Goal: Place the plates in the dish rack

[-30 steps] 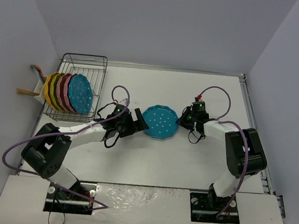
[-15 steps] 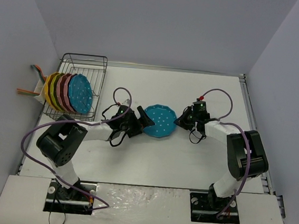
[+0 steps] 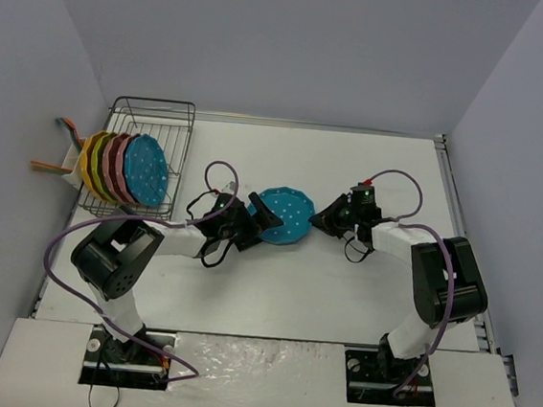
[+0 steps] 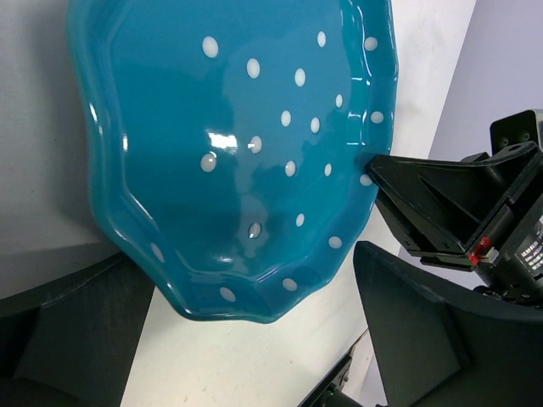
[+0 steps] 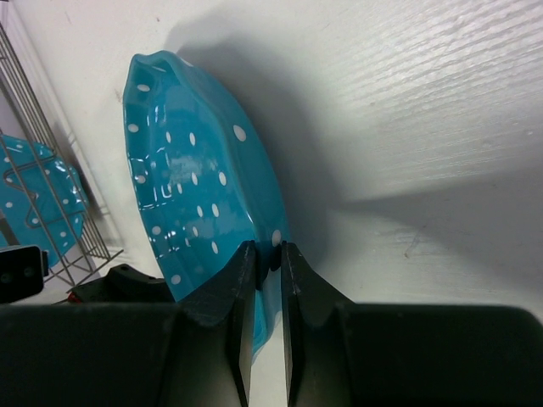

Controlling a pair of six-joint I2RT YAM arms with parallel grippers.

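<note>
A teal plate [image 3: 285, 216] with white dots stands tilted on edge at mid-table, its right rim raised. My right gripper [image 3: 324, 218] is shut on that rim; in the right wrist view the fingers [image 5: 246, 271] pinch the plate [image 5: 187, 178] between them. My left gripper [image 3: 262, 220] is open at the plate's left side. In the left wrist view its fingers [image 4: 424, 331] stand wide apart on either side of the plate's [image 4: 237, 153] lower edge without touching it. The dish rack [image 3: 155, 115] at the far left holds several upright plates [image 3: 126, 168], the nearest teal.
A white holder [image 3: 72, 160] with utensils hangs on the rack's left side. Grey walls close in the table on three sides. The rack's wires [image 5: 51, 170] and the racked teal plate [image 5: 34, 199] show beyond the held plate in the right wrist view.
The right gripper has tipped the teal plate up from lying flat and shifted it slightly left. The left gripper has moved in closer to the plate's left edge, still open.
</note>
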